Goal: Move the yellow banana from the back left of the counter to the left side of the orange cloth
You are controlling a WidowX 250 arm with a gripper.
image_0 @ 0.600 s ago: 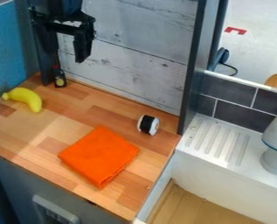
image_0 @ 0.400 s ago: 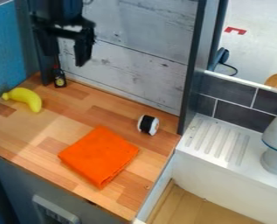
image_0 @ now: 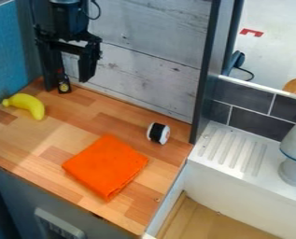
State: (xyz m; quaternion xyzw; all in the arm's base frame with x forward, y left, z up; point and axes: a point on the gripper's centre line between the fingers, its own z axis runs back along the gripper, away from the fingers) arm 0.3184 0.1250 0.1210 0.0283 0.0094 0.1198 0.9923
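Above wood counter, nr banana & grey plank wall, blk pincer hangs spread.

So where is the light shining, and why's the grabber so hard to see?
In the camera view, a pale patch of light lies on the wooden counter below the banana; the gripper is black, so its details sink into the dark post behind it, while its right-hand part in the picture stands out against pale boards.
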